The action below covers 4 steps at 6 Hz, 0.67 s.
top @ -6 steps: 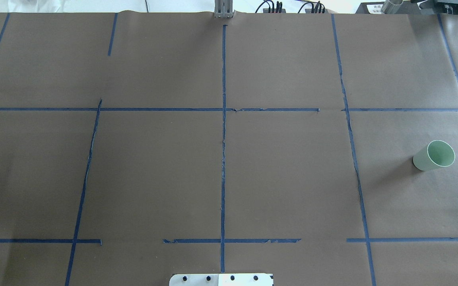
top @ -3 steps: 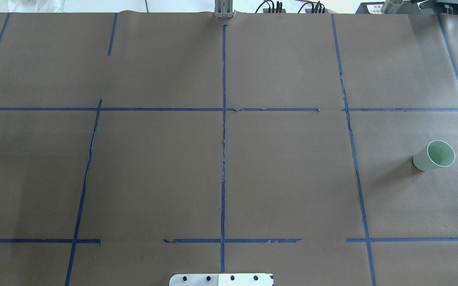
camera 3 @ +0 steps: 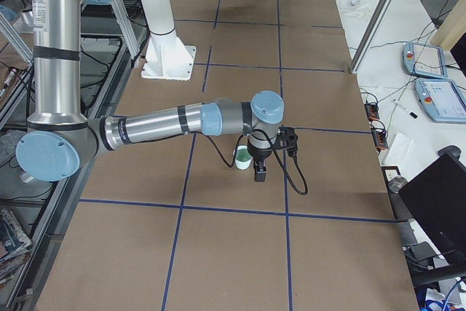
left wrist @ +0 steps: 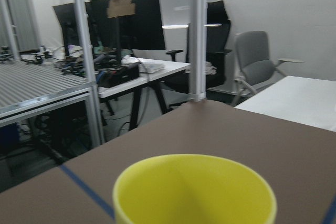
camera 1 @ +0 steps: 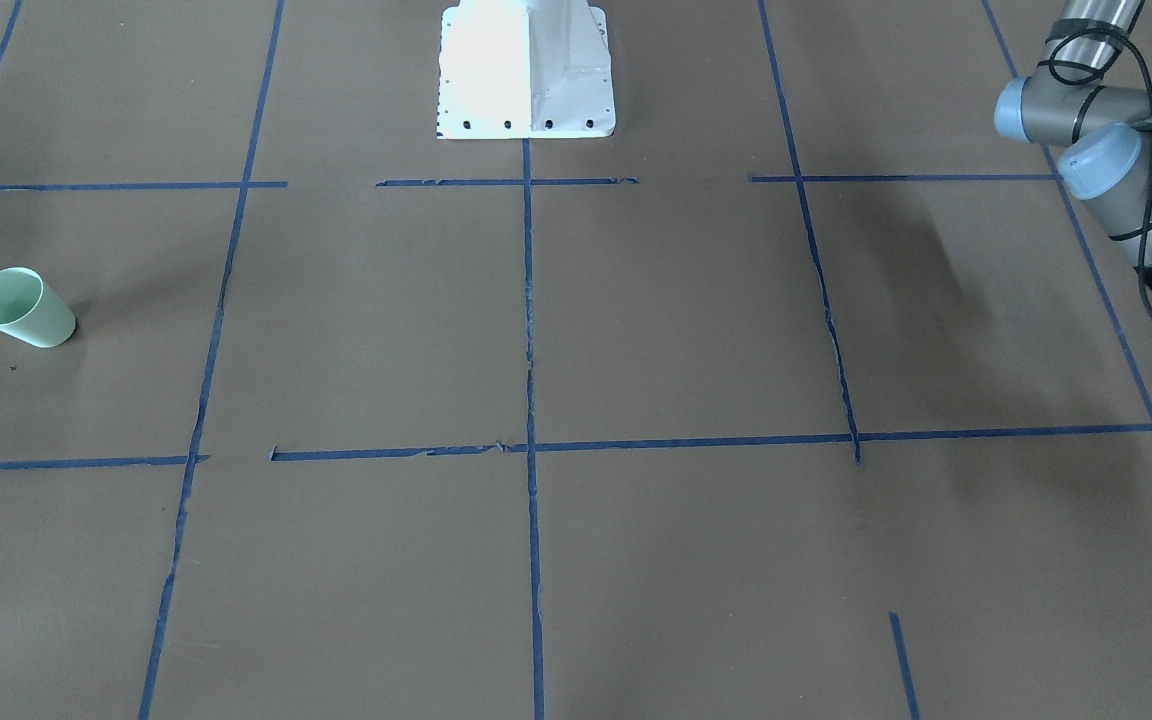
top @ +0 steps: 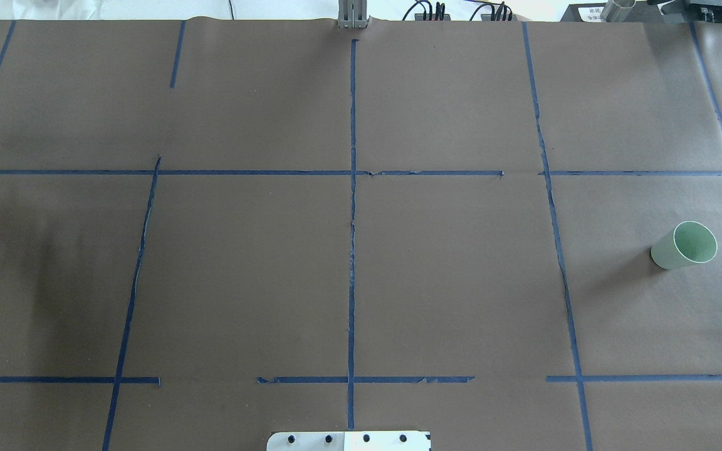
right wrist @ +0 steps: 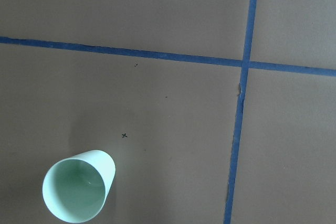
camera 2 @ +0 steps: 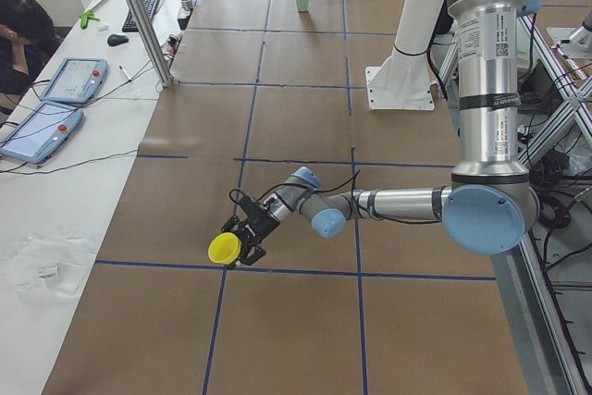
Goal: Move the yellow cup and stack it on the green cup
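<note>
Two cups, at opposite ends of the table. The yellow cup (camera 2: 223, 249) sits mouth up at the tip of my left gripper (camera 2: 240, 241), apparently lifted off the brown paper (top: 449, 282) at the left end. My fingers show clearly in no view, but they stand partly open around the cup; I cannot tell how firmly they have it. The green cup (top: 684, 245) stands upright and alone at the right end, near a crossing of blue tape (right wrist: 243, 64). My right gripper (camera 3: 260, 175) points down and, in the side view, reads as just beside it; it is well above the table, but its finger spread I cannot tell. Risks, as I judge them: the carry spans the whole table, so a light hold on smooth tapered plastic could let the yellow cup slip or swing. If the cup passes between my grippers, a mistimed release would drop it. The green cup is light and unheld, so an off-centre or tilted arrival would catch its rim and tip or shove it. Pressing down hard could wedge the two together. Writing: a small pen cross (right wrist: 124, 136) on the paper beside the green cup; a label (camera 2: 496, 36) on my left arm, too small to read.
</note>
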{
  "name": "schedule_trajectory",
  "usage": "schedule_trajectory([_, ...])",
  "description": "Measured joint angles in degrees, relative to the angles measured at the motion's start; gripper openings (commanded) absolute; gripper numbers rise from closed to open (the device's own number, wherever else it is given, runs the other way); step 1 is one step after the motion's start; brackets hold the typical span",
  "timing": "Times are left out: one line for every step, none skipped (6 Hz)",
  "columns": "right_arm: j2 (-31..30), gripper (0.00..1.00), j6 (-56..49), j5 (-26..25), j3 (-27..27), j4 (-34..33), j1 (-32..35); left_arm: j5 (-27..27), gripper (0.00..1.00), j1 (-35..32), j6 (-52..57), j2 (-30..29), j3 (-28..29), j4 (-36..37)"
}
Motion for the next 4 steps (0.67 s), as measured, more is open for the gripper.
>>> schedule_trajectory([0.0, 1.0, 0.0, 0.4, -0.2, 0.0, 0.0, -0.2, 0.37, -0.1, 9.5, -5.4, 0.0, -6.0])
schedule_trajectory([0.0, 1.0, 0.0, 0.6, -0.2, 0.0, 0.0, -0.3, 0.38, -0.1, 20.8, -11.2, -1.1, -8.6])
schedule_trajectory([0.0, 1.0, 0.0, 0.6, -0.3, 0.0, 0.0, -0.3, 0.39, 0.0, 29.3, -16.8, -2.7, -9.7])
schedule_trajectory([0.1, 1.0, 0.0, 0.6, -0.3, 0.0, -0.1, -0.2, 0.39, 1.3, 33.0, -23.1, -3.8, -9.8])
